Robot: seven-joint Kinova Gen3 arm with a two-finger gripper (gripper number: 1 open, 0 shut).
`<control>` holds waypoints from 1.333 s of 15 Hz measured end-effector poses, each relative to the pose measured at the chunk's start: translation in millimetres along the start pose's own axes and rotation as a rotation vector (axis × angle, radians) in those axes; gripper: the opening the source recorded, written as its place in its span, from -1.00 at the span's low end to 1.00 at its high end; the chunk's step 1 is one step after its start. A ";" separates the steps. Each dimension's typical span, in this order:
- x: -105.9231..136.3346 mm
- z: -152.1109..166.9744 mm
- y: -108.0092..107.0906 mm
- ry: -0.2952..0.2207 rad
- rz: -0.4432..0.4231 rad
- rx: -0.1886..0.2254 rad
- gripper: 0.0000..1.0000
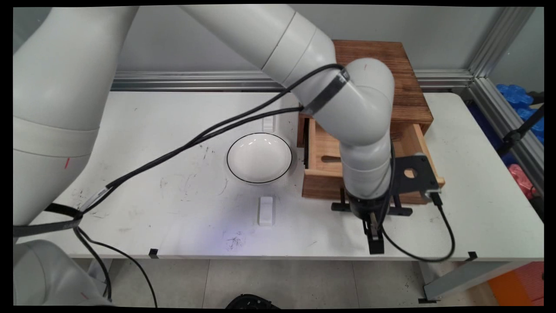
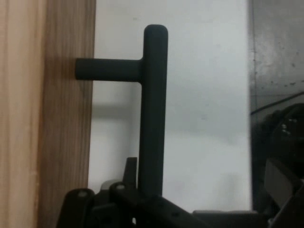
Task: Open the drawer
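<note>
Gripper (image 1: 374, 237) is at the black drawer handle (image 2: 154, 118), at the table's near right. In the hand view the bar runs straight down into the gripper's linkage, so the gripper sits around the bar. It's open, not clamped on the bar.

The handle is a round bar on a short post (image 2: 107, 69) set into the wooden drawer front (image 2: 66, 142), with white tabletop showing behind it.

The drawer (image 1: 323, 156) is pulled out toward the near edge. We see a light wood interior with a brown object on the floor, and the wrist hides the rest.

The drawer belongs to a dark-stained wooden cabinet (image 1: 391, 74) at the back right of the white table (image 1: 173, 130).

A black bracket plate (image 1: 412, 174) on the wrist hangs over the drawer's right front corner, and a cable (image 1: 447, 243) loops down from it past the table edge.

A white bowl with a thin black rim (image 1: 259, 157) is just left of the drawer, apart from it, upright and empty.

There are two small white blocks: one (image 1: 266, 211) on the near side of the bowl, one (image 1: 269, 123) on the far side.

Black cables (image 1: 195, 141) span from the wrist across the table to the left.

Off the table to the right are blue (image 1: 517, 98) and red (image 1: 521, 178) items that we can't identify.
</note>
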 end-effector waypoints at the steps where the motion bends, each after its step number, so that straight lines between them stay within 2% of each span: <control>1: 0.1 -0.5 3.9 0.000 -0.001 -0.001 1.00; 8: 2.9 -3.2 47.9 -0.003 -0.012 -0.026 1.00; 20: -2.8 -7.4 94.2 -0.015 0.005 -0.060 1.00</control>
